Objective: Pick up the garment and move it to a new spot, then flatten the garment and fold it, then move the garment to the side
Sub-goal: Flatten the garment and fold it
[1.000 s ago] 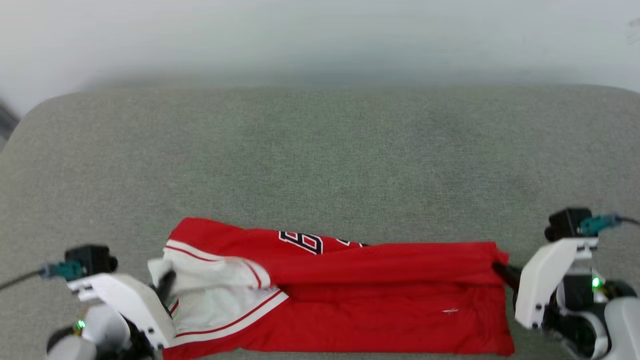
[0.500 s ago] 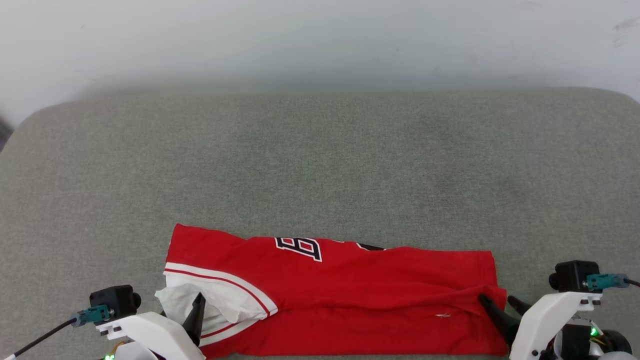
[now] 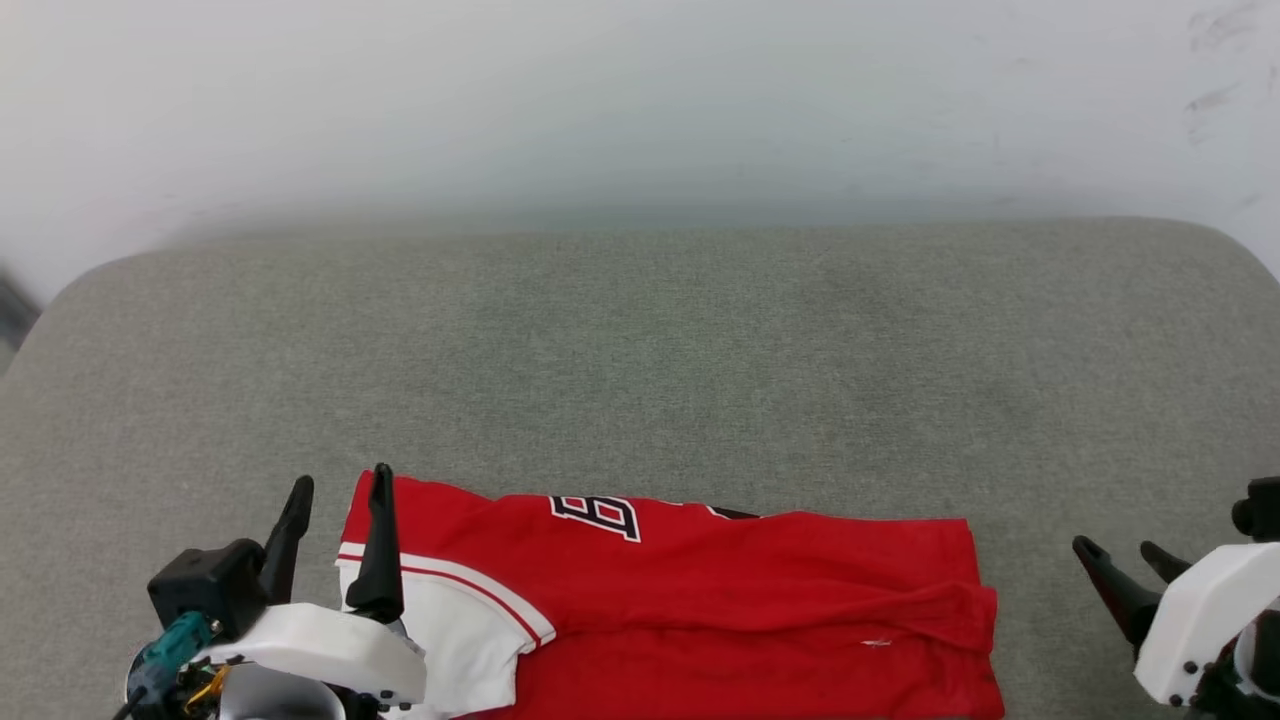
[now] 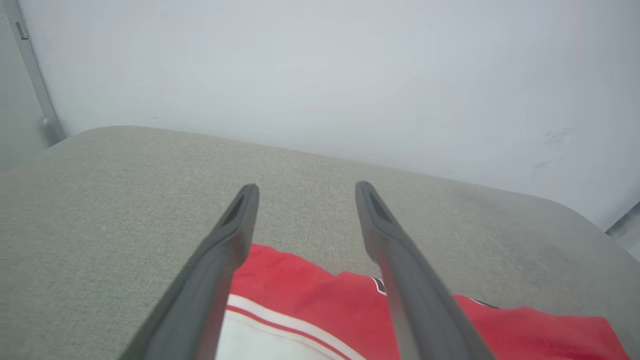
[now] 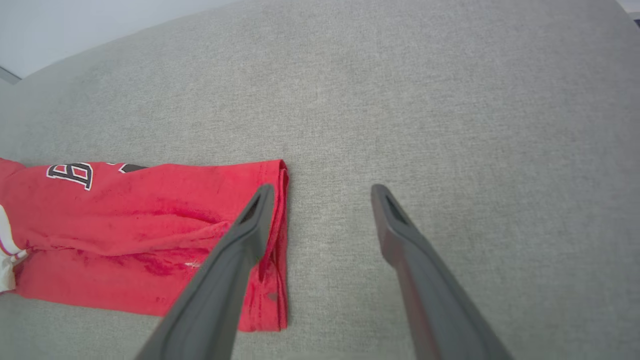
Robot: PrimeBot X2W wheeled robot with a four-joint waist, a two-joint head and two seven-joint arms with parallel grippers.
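Garment [image 3: 720,600] folded on grey surface [image 3: 640,350]; left gripper [image 3: 342,478], right gripper [image 3: 1114,547] spread wide, empty.

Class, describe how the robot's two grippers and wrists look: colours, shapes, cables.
The left gripper and right gripper each have two long, dark grey fingers tapering to slim tips, slotted near the end. Behind them sits a smooth white shell. The left wrist carries a black camera block with a teal cable connector.
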